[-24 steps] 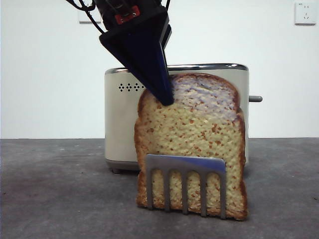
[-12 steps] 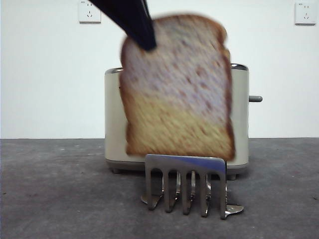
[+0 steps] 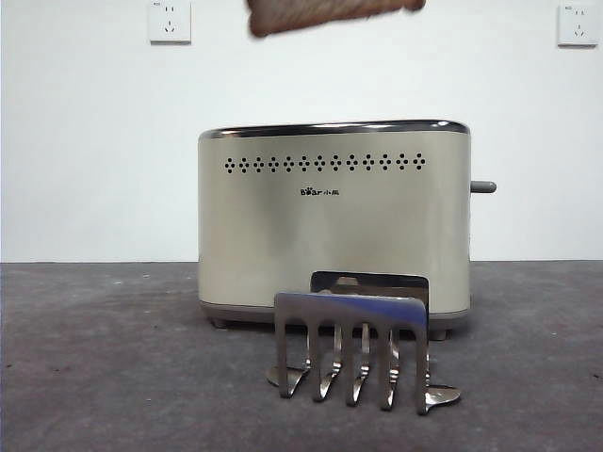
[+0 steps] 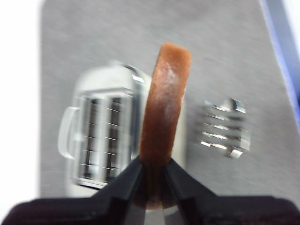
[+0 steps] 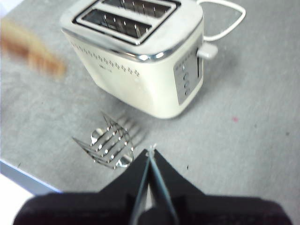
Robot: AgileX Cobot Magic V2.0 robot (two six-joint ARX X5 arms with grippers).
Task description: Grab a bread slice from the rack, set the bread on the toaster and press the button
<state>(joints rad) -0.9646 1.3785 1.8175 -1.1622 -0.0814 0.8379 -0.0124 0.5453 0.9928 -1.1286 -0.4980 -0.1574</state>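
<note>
The slice of bread (image 4: 164,117) hangs in the air, clamped edge-on between the two black jaws of the left pincer (image 4: 151,180). From the left wrist view only its dark brown crust shows, a narrow rounded band whose long axis runs straight away from the jaws, with the free end curving over. In the front view just a blurred brown strip of the slice (image 3: 330,14) shows at the picture's top edge, well above the toaster (image 3: 334,221); it appears to lie over the toaster's front wall rather than over the slots, though the blur makes that uncertain.

The toaster is cream-beige with a chrome top rim, a row of dot holes and a small logo, and stands near the middle of the grey counter (image 3: 94,358). The button (image 3: 482,186) sticks out sideways from its narrow end. The rack (image 3: 353,344), shiny steel with comb-like plates, stands empty just in front of the toaster, toward the counter's near edge.

The right pincer (image 5: 150,157) hovers apart over the counter, its jaws pressed together on nothing.
</note>
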